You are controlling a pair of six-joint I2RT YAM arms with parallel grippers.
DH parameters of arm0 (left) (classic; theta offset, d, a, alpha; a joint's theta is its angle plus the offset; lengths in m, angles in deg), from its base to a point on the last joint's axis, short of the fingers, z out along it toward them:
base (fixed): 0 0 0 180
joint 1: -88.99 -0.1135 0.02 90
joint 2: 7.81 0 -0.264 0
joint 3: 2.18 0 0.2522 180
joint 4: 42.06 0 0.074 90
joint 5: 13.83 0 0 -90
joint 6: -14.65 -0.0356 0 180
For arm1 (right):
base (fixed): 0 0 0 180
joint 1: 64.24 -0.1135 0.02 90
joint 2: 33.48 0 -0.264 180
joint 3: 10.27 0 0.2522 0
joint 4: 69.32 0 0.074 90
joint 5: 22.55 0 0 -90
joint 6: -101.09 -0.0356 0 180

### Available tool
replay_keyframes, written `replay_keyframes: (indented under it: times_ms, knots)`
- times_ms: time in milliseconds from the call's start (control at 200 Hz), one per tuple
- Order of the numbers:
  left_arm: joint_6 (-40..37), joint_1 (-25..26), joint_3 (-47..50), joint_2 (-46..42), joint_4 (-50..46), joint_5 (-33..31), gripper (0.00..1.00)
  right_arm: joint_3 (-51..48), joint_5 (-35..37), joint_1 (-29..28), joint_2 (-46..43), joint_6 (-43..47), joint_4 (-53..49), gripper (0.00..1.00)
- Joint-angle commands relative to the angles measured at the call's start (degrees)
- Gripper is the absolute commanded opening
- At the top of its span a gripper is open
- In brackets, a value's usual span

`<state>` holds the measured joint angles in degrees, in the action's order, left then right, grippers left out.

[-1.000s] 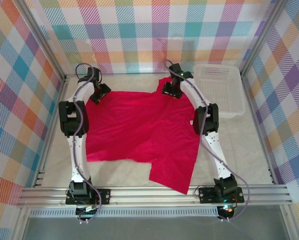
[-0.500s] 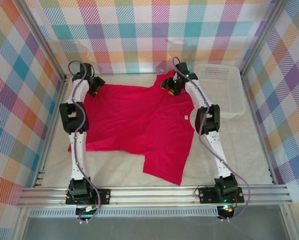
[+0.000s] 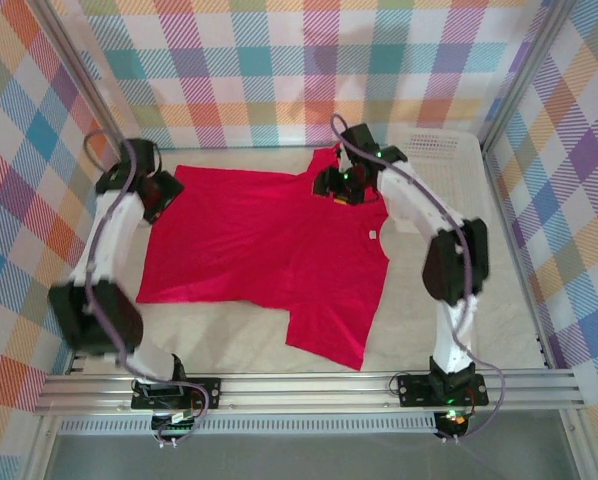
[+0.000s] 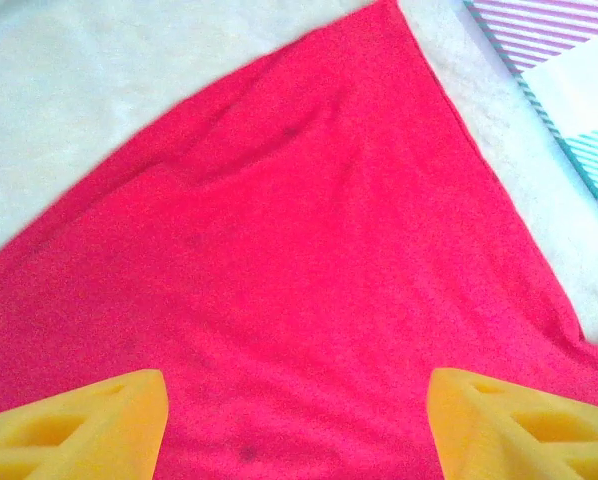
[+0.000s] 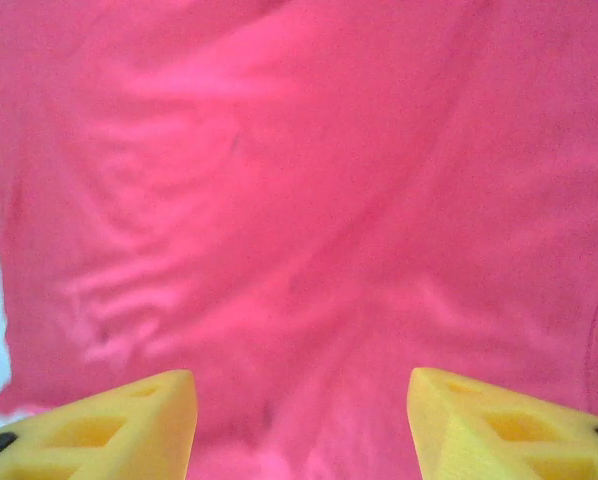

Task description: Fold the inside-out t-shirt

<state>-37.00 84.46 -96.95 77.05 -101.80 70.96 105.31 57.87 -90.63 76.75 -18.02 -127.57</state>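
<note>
Lying spread, t-shirt (image 3: 259,240), table (image 3: 479,300) showing beyond edges

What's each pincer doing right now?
Left pincer: open above the red t-shirt, holding nothing.
Right pincer: open above the same shirt, holding nothing.

The soft fabric t-shirt (image 3: 259,240) is plain crimson red, its small tag (image 3: 373,236) white. The wall panels (image 3: 309,60) carry multicolour plaid; the plastic lattice basket (image 3: 449,148) is white.
</note>
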Motion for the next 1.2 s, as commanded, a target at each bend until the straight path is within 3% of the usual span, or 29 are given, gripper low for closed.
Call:
replay_keyframes:
  times_ms: [0, 150, 345, 510, 835, 900, 1125, 1195]
  knots:
    - [0.25, -3.38, 12.6, -5.09, -6.93, -2.1, 0.68, -16.74, 8.99, -2.22, -10.02, -1.09, 2.28, 0.59]
    - [-1.9, -11.61, 22.0, -7.82, -7.6, 2.54, 0.62, -35.02, 11.38, -4.83, -23.23, -4.82, 5.01, 0.57]
    - [-2.39, -18.69, 28.11, -6.02, -5.14, 2.93, 0.61, -44.91, 11.78, -5.64, -32.22, -7.27, 1.63, 0.57]
    - [-0.97, -22.91, 31.13, -3.56, -0.86, 5.93, 0.59, -49.7, 11.1, -7.92, -33.39, -10.1, 1.58, 0.57]
    - [1.91, -23.26, 33.2, 2.22, 7.19, 7.67, 0.55, -52.29, 11.52, -17.29, -31.22, -16.48, 0.96, 0.57]
    - [1.65, -23.32, 33.11, 3.54, 7.86, 6.73, 0.5, -53.19, 11.34, -19.73, -31.09, -18.15, 0.71, 0.57]
    - [1.16, -23.41, 34.38, 2.93, 10.1, 8.12, 0.11, -57.22, 12.57, -26.83, -33.88, -25.22, -2.07, 0.57]
    - [1.3, -23.44, 34.95, 1.0, 9.94, 8.73, 0.05, -58.63, 11.9, -28.89, -34.38, -27.12, -2.18, 0.57]
